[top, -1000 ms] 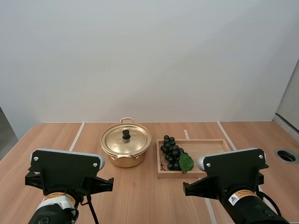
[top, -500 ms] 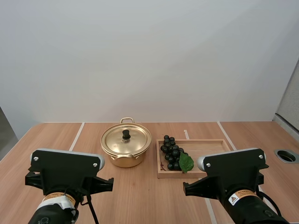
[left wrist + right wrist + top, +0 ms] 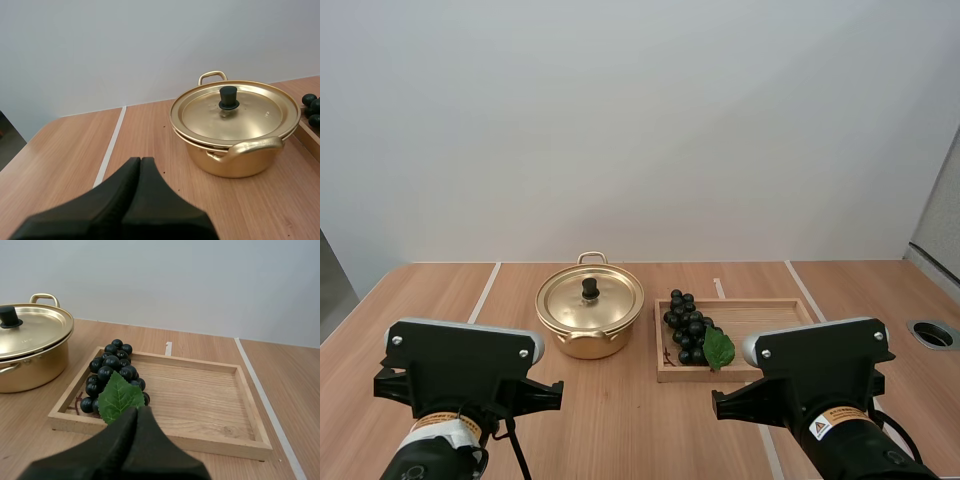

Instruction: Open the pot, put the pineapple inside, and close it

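Note:
A gold pot stands at mid-table with its lid on; the lid has a black knob. To its right lies a wooden tray with a bunch of dark grapes and a green leaf at its left end. No pineapple is in view. My left gripper is shut on nothing, low over the table short of the pot. My right gripper is shut on nothing, just before the near rim of the tray beside the grapes.
Pale seam lines run across the wooden table. A round hole sits in the table at the far right. The two arms' housings fill the near edge of the high view.

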